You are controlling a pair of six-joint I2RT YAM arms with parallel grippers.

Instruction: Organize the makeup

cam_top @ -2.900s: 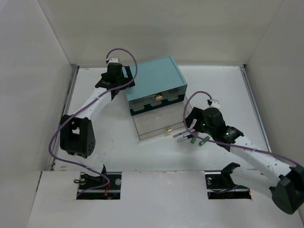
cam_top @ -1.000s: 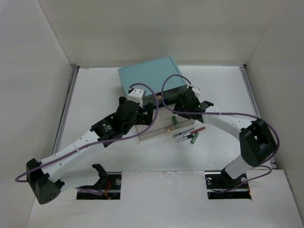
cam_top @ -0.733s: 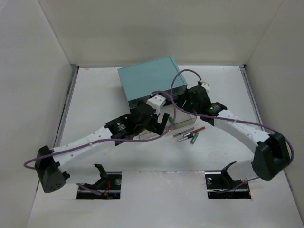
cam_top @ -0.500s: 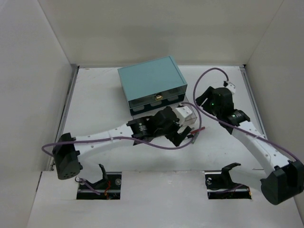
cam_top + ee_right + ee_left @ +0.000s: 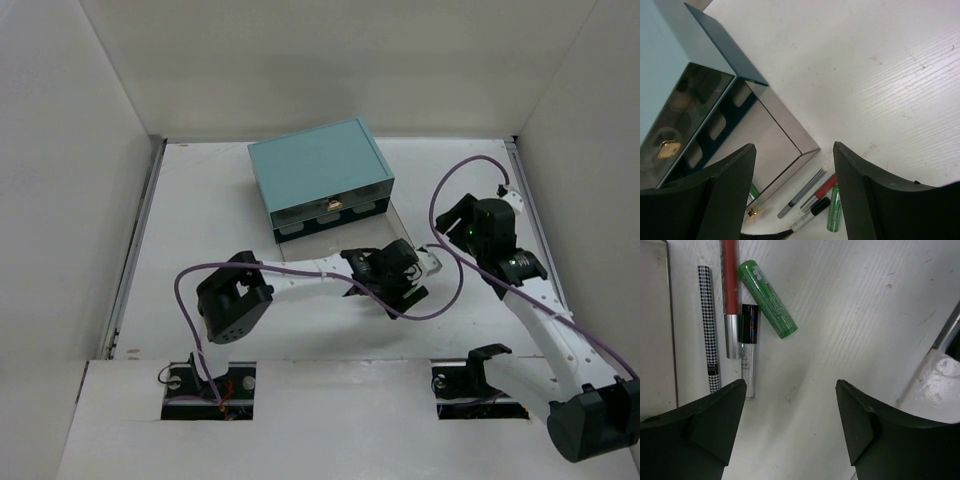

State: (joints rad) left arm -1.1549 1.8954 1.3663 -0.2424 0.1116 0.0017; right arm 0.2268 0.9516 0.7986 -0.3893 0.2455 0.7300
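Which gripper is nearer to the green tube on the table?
Left. The left gripper hovers low with the green tube just ahead of it; the right gripper is well apart, off to the tube's right.

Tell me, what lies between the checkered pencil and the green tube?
Two things, seen in the left wrist view: a red pencil with a silver end, and a clear tube with a dark cap.
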